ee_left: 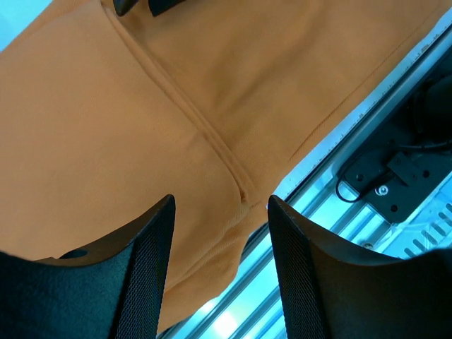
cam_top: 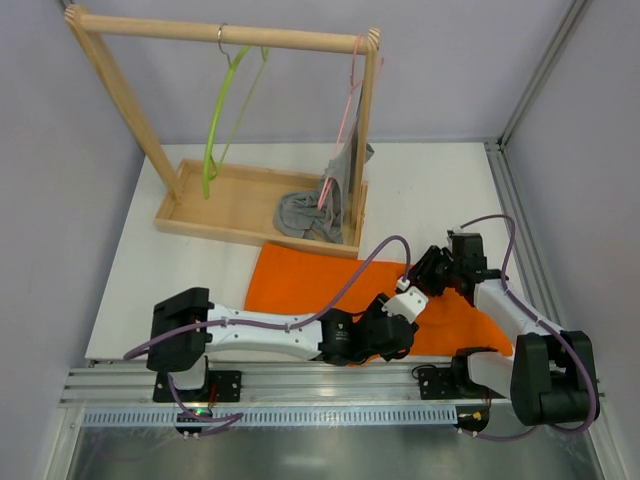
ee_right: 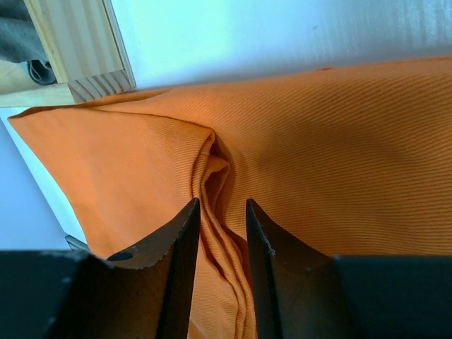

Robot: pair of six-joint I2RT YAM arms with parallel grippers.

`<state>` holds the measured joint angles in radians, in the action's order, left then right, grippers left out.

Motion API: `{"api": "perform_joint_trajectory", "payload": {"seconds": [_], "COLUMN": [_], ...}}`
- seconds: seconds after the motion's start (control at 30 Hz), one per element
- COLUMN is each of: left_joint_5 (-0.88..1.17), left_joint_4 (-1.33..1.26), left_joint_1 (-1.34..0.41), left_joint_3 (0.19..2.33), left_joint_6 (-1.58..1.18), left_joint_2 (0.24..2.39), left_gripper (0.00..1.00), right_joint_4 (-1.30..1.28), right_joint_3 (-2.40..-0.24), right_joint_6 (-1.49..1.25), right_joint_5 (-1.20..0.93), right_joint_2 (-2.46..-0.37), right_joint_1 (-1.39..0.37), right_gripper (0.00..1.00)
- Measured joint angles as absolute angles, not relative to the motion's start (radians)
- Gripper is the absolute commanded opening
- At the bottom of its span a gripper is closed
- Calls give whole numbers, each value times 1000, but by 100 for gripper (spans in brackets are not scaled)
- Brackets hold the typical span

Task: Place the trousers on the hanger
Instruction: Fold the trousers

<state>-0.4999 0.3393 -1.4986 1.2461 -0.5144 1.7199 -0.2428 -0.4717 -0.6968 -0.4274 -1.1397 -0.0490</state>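
The orange trousers [cam_top: 300,285] lie flat on the white table in front of the wooden rack. They fill the left wrist view [ee_left: 141,106] and the right wrist view [ee_right: 339,141]. My right gripper [cam_top: 432,272] is down on their right part. Its fingers [ee_right: 222,205] are still part open over a raised, bunched fold of the cloth. My left gripper [cam_top: 400,325] hovers open over the trousers' near edge by the table's front. In its own view [ee_left: 220,205] nothing is between the fingers. The lime-green hanger [cam_top: 213,140] hangs bare from the rack's top bar at the left.
The wooden rack [cam_top: 220,35] stands at the back on a tray base [cam_top: 240,205]. A pink hanger [cam_top: 350,110] on its right end carries a grey garment [cam_top: 310,210] that slumps into the tray. The metal rail [ee_left: 367,162] runs along the table's front edge.
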Motion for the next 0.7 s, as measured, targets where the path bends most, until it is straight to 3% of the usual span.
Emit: {"api": "perform_joint_trajectory", "payload": {"seconds": [0.7], "left_joint_5": [-522], "left_joint_4": [370], "left_joint_1": [-1499], "left_joint_3": [1292], "left_joint_6": [-485], "left_joint_2": [1853], "left_gripper": [56], "right_joint_4": [-136], "right_joint_3": [-427], "right_joint_6": [-693], "right_joint_5": [-493], "right_joint_2": [-1166], "right_joint_1": [-49], "right_gripper": [32]}}
